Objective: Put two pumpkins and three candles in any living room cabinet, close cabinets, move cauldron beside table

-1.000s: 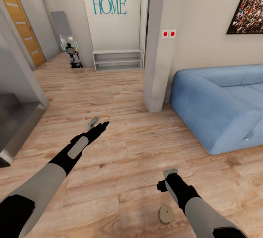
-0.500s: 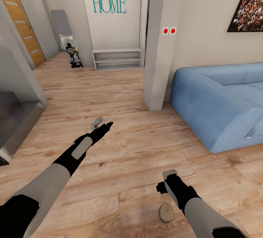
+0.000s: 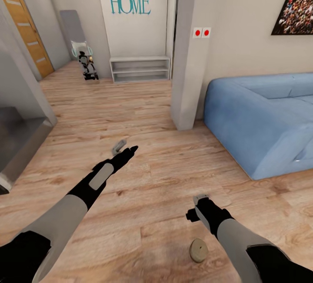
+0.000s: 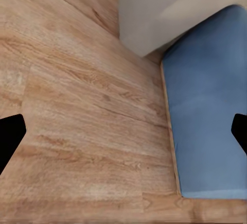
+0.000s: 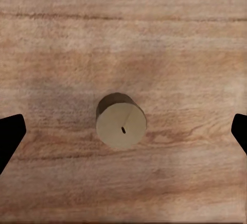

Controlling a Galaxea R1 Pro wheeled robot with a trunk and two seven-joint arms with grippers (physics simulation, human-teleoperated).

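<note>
Item 1, floor (image 3: 143, 213): pale wood planks across the lower frame of my head view.

Item 2, sofa (image 3: 265, 122): blue, right of frame, cut off at the right edge.

Item 3, pillar (image 3: 187, 57): grey, centre, just beside the sofa's arm; two red buttons on it.

Item 4, wall shelf unit (image 3: 140, 69): low, white, upper centre, under the "Welcome HOME" lettering. Beside it, upper left, a small dark object I cannot identify.

Item 5, left hand (image 3: 124, 148): stretched forward mid-frame, over bare floor; in its wrist view the fingers sit at opposite edges, so spread and carrying nothing.

Item 6, right hand (image 3: 201, 199): lower right, poised over the candle; fingers spread wide, nothing between them.

Item 7, candle (image 5: 121, 120): stubby, cream, wick up, standing on the floor in the lower right of my head view, just below the right hand.

Progress, as I judge it: early. This candle is not yet gripped. Pumpkins, other candles, cabinet and cauldron lie outside what I see, so their status is unknown.
</note>
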